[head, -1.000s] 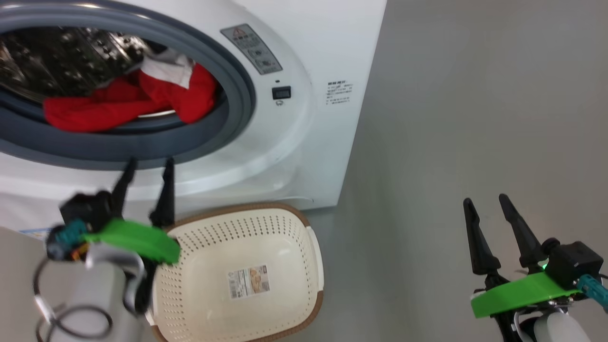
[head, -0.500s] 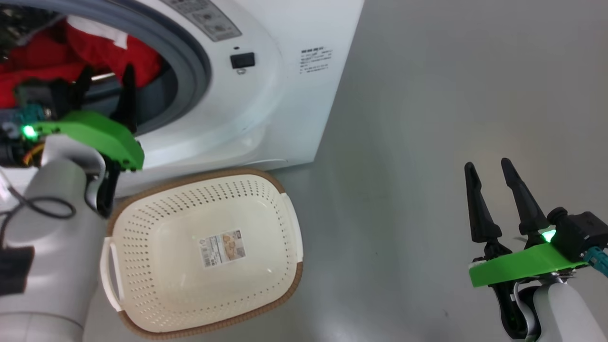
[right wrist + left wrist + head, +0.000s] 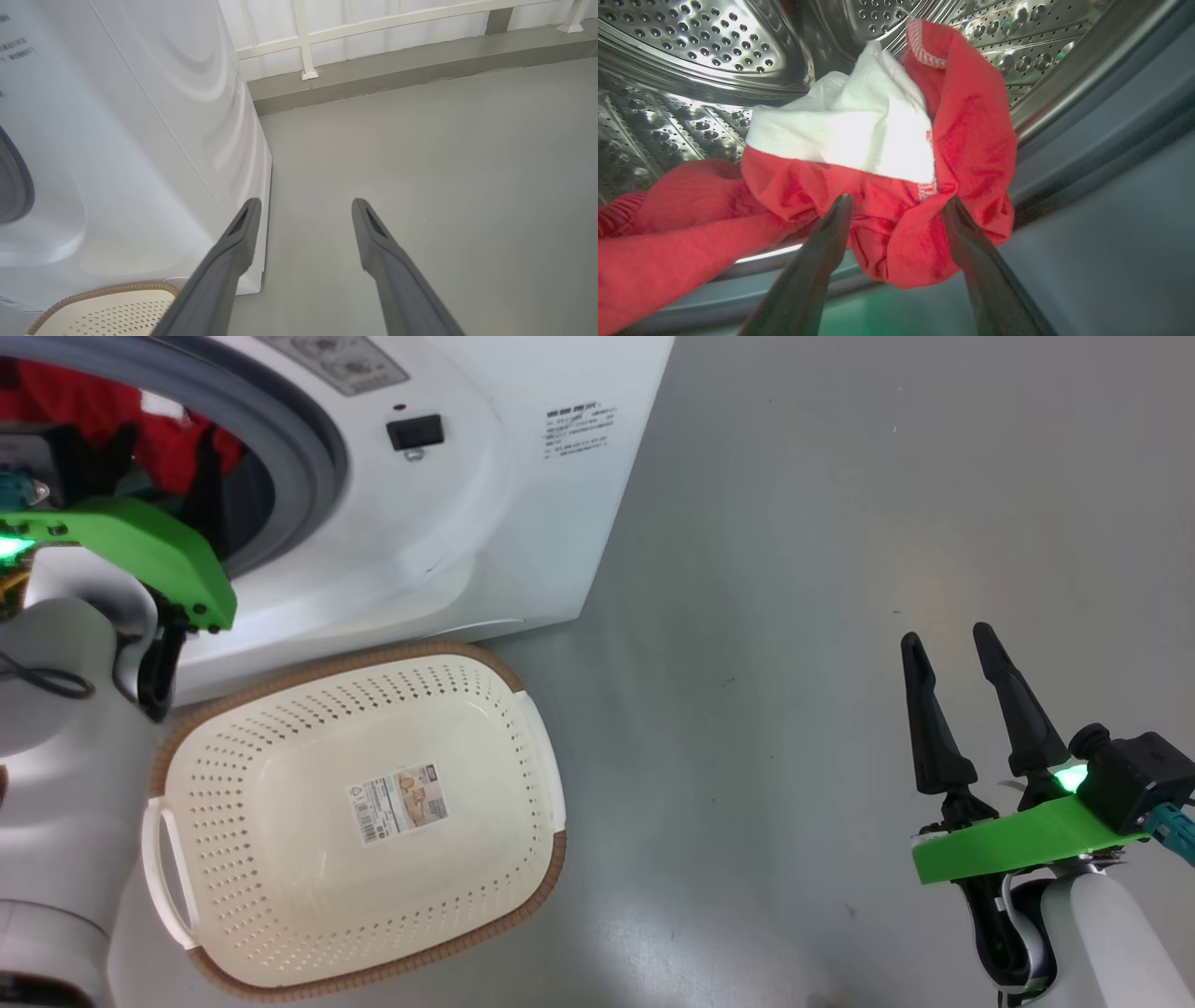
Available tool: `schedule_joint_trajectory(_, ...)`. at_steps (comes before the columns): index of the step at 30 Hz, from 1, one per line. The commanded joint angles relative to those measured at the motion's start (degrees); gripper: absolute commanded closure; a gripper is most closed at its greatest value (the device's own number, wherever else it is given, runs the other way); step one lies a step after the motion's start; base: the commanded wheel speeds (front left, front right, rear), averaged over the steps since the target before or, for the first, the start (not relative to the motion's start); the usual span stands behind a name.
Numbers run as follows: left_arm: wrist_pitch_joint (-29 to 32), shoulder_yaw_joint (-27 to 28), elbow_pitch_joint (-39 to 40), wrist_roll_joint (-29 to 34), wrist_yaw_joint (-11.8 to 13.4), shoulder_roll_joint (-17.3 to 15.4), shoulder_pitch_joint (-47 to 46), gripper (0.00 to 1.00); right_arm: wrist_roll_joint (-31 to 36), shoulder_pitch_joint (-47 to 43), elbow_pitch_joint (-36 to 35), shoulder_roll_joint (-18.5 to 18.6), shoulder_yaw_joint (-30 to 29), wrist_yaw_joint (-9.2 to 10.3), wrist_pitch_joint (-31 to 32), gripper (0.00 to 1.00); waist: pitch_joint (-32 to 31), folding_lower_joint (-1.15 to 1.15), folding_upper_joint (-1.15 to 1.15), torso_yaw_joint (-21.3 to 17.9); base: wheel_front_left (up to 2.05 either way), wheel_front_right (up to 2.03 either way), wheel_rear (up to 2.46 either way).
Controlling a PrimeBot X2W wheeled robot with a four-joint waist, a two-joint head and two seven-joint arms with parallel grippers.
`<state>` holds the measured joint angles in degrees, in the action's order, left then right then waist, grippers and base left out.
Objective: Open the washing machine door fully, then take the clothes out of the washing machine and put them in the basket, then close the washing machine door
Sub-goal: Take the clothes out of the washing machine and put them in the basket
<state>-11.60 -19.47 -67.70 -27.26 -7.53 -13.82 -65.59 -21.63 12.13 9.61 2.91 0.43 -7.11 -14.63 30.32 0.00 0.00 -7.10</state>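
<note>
Red cloth with a white piece folded over its top makes up the clothes (image 3: 882, 140), heaped in the middle of the left wrist view on the lower lip of the perforated steel drum (image 3: 691, 46). One red fold spills over the grey rubber ring (image 3: 1111, 196) at lower centre, and a long red stretch runs off to the lower left. The left end effector (image 3: 896, 199) is spread wide, its two dark fingers rising from the bottom edge on either side of that hanging fold. The fabric lies between the tips, not pinched, and whether a tip touches it cannot be told. In the head view this end effector sits at the upper left, reaching into the round opening of the washing machine (image 3: 448, 523), whose white front stands in the upper left of the frame.

Below it, in the lower left of the head view, the basket (image 3: 555, 854) stands on the grey floor (image 3: 794, 569) just beside the machine's base. It is cream and perforated with a brown rim, a paper label (image 3: 397, 803) on its bottom. The right end effector (image 3: 946, 635) hangs at the lower right, well apart from basket and machine, fingers wide apart and holding nothing. Its wrist view looks along the machine's side panel across the floor to a white railing (image 3: 303, 42) at the top.
</note>
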Motion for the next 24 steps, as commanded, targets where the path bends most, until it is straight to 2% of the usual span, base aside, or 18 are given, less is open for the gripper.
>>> schedule_joint_trajectory(1,0.34,-0.3,0.44,-0.78,0.04,-2.77,-1.11,0.0,-0.25,0.35,-1.45,-0.02,1.0,-0.37,-0.37,0.0,0.4,0.0,0.0,-0.22,0.0,0.0,0.0)
schedule_joint_trajectory(3,0.61,-1.43,0.27,-1.57,0.04,-3.07,-1.58,0.0,-0.28,0.52,-1.57,-0.02,0.94,-0.37,-0.37,0.0,0.69,0.0,0.0,-0.28,0.0,0.0,0.0)
schedule_joint_trajectory(4,1.02,-2.05,0.22,-2.06,0.04,-3.08,-1.71,0.35,-0.29,0.58,-1.61,-0.02,0.93,-0.37,-0.37,0.0,0.76,0.0,0.0,-0.29,0.0,0.0,0.0)
schedule_joint_trajectory(5,1.43,-2.66,0.19,-2.59,0.04,-3.12,-1.78,0.57,-0.29,0.61,-1.63,-0.02,0.89,-0.37,-0.37,0.0,0.81,0.0,0.0,-0.3,0.0,0.0,0.0)
schedule_joint_trajectory(7,1.96,-3.69,0.11,-3.67,0.04,-3.28,-1.82,0.81,-0.26,0.64,-1.65,-0.02,0.81,-0.37,-0.37,0.0,0.83,0.0,0.0,-0.28,0.0,0.0,0.0)
schedule_joint_trajectory(8,2.29,-4.21,0.11,-4.26,0.04,-3.29,-1.76,1.0,-0.25,0.66,-1.65,-0.02,0.78,-0.37,-0.37,0.0,0.8,0.0,0.0,-0.26,0.0,0.0,0.0)
schedule_joint_trajectory(14,2.15,-6.49,0.67,-7.05,0.04,-3.64,-1.5,1.0,-0.18,1.05,-1.6,-0.02,0.69,-0.37,-0.37,0.0,0.51,0.0,0.0,-0.04,0.0,0.0,0.0)
schedule_joint_trajectory(18,-0.44,-7.42,0.77,-8.71,0.04,-3.95,-1.25,1.0,-0.06,0.97,-1.47,-0.03,0.53,-0.37,-0.37,0.0,-0.43,0.0,0.0,0.53,0.0,0.0,0.0)
schedule_joint_trajectory(23,-3.21,-5.83,0.29,-9.4,0.12,-4.28,-0.25,1.0,0.17,0.24,-0.9,-0.03,0.42,-0.37,-0.37,0.0,-2.77,0.0,0.0,1.44,0.0,0.0,0.0)
schedule_joint_trajectory(24,-3.34,-4.0,2.84,-9.28,1.0,-4.52,0.65,1.0,0.37,-0.03,-0.74,-0.03,0.34,-0.37,-0.37,0.0,-3.69,0.0,0.0,1.97,0.0,0.0,0.0)
